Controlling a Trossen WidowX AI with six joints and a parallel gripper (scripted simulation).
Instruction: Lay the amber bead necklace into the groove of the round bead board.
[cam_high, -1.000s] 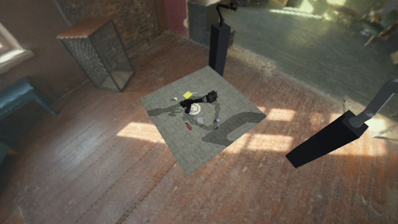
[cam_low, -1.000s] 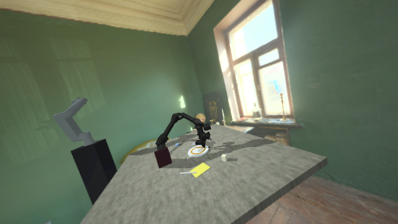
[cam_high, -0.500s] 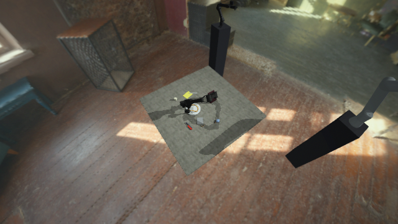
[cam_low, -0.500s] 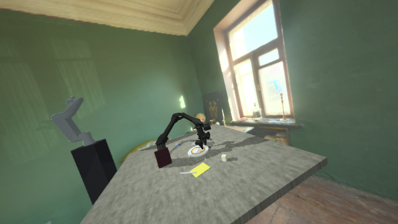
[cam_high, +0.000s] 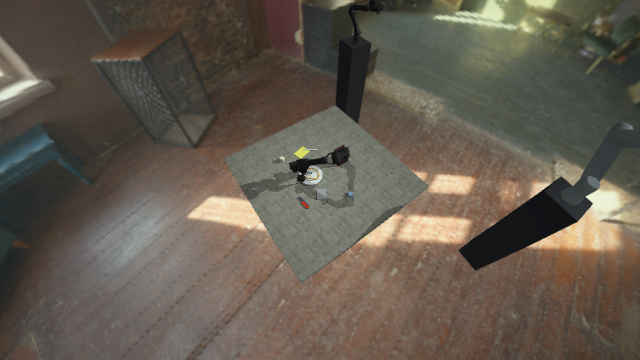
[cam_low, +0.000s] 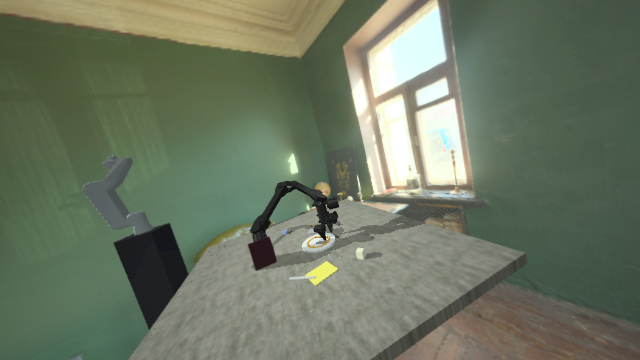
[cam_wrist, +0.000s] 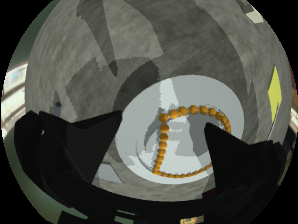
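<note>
The round white bead board (cam_high: 313, 183) (cam_low: 306, 248) (cam_wrist: 233, 102) lies flat below the arm. The amber bead necklace (cam_low: 309, 243) (cam_wrist: 163, 136) lies on it. In the wrist view its far and right parts curve near the rim, while its left part runs almost straight across the inner disc. Bare groove shows to the left of that straight part. The right finger hides some beads at the lower right. My gripper (cam_low: 327, 234) (cam_wrist: 165, 121) is open and empty, pointing down over the board, its fingers apart on either side of the straight part.
A yellow sheet (cam_high: 301, 152) (cam_low: 321, 273) (cam_wrist: 274, 92) with a pale pen (cam_low: 299, 278) and a small cream block (cam_high: 282, 159) (cam_low: 360, 253) lie on one side of the board. A grey square (cam_high: 321, 194), a red-handled tool (cam_high: 304, 203) and a blue item (cam_high: 350, 194) lie on the other.
</note>
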